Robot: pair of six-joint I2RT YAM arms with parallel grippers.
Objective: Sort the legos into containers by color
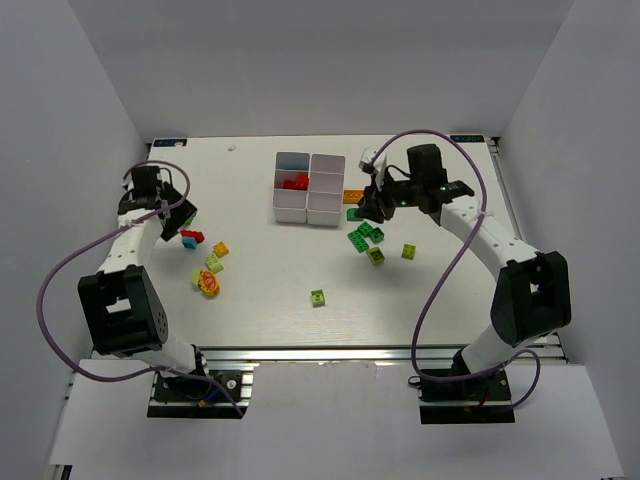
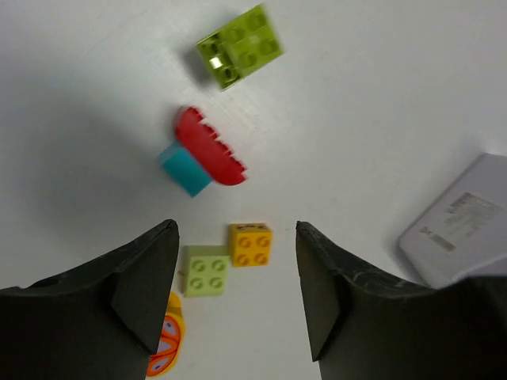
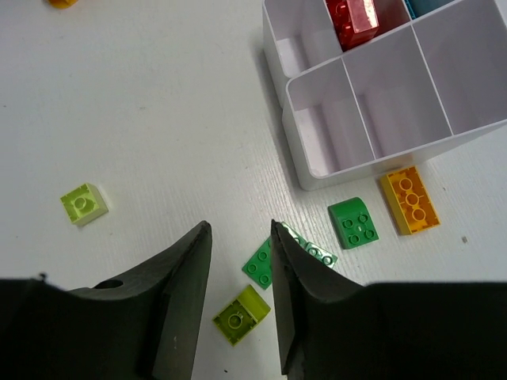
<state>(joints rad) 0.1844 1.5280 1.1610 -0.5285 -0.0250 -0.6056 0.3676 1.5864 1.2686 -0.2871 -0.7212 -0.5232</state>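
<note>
The white six-compartment tray [image 1: 310,187] stands at the table's middle back, with red bricks [image 1: 295,182] in one compartment. My right gripper [image 1: 372,207] hovers just right of the tray, open and empty. In the right wrist view my right gripper [image 3: 238,233] hangs over a dark green plate [image 3: 260,266] and a lime brick [image 3: 241,316]; a dark green brick [image 3: 353,222] and an orange brick [image 3: 409,200] lie beside the tray [image 3: 317,170]. My left gripper [image 1: 176,220] is open and empty at the far left. In the left wrist view my left gripper [image 2: 235,231] hangs above an orange-yellow brick [image 2: 250,244] and a pale lime brick [image 2: 206,271].
Near the left gripper, a red curved piece [image 2: 210,147] sits on a light blue brick [image 2: 184,170], with a lime brick [image 2: 240,46] beyond. An orange round piece [image 2: 166,348] lies by the left finger. Single lime bricks lie mid-table [image 1: 318,297] and at the right [image 1: 409,251].
</note>
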